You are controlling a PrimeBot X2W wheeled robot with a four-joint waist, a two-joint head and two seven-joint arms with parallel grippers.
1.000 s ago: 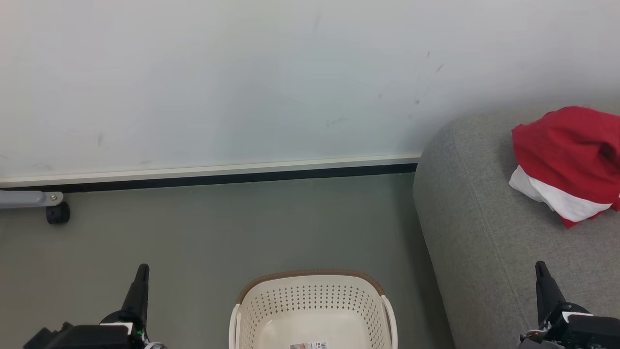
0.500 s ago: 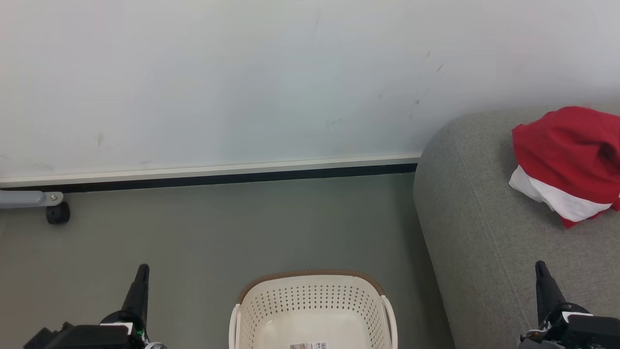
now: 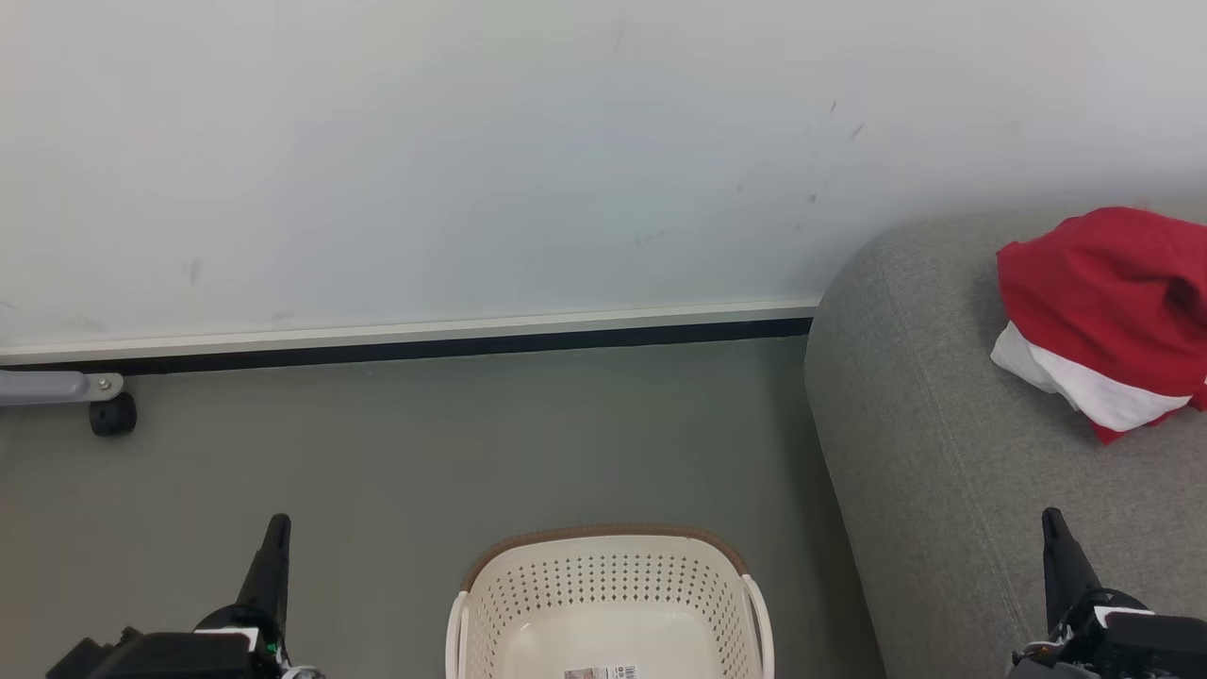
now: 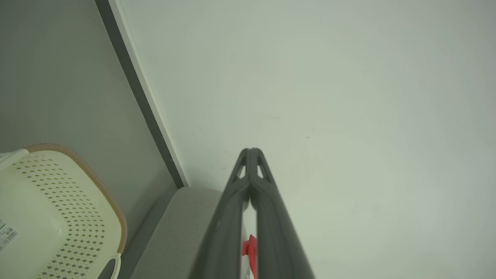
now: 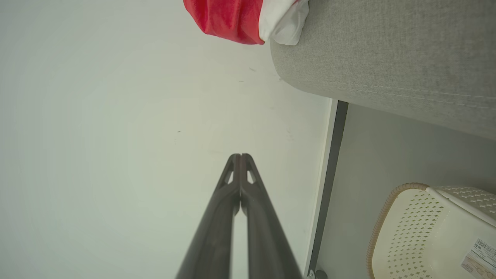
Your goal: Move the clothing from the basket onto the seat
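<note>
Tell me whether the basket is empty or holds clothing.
Empty, as far as shown (near end cropped): the basket holds only a label on its floor; the clothing lies on the seat.

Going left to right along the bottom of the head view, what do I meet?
left gripper → basket → seat → right gripper

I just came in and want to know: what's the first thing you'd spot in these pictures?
The bright red soft fabric clothing with a white inner side jumps out, bunched on the big grey woven-fabric seat at the right. At the bottom middle, the cream-white perforated plastic basket with a brown rim stands on the floor, a sticker in it. The left gripper and right gripper sit in the lower corners, jaws shut.
</note>
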